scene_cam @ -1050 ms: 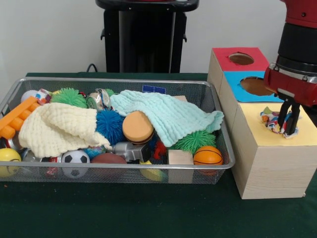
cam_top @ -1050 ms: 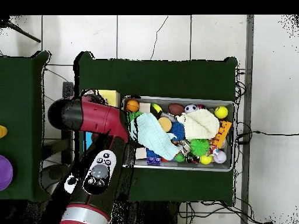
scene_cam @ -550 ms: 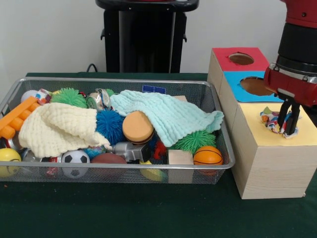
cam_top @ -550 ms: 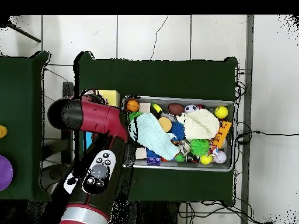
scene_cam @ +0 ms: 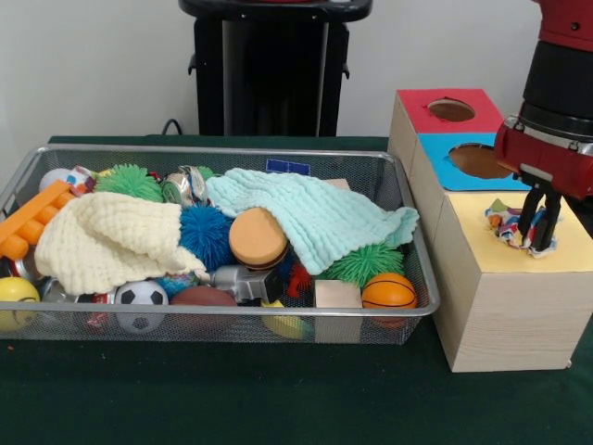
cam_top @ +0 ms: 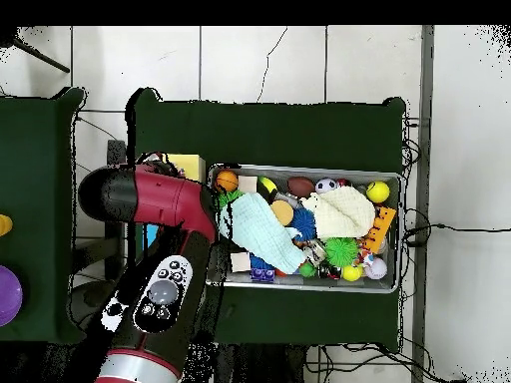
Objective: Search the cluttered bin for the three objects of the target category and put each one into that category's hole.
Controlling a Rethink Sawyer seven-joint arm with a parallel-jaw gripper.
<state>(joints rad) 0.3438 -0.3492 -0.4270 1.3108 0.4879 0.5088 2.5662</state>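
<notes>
You are getting even, soft room light in the front view; the wire bin (scene_cam: 222, 320) is casting only a faint shadow on the green cloth (scene_cam: 278, 399), and the wooden box (scene_cam: 505, 306) is showing no glare. Nothing is blurring there. In the overhead view, the white floor (cam_top: 299, 60) is reading bright while the red arm (cam_top: 160, 199) is looking slightly soft.
</notes>
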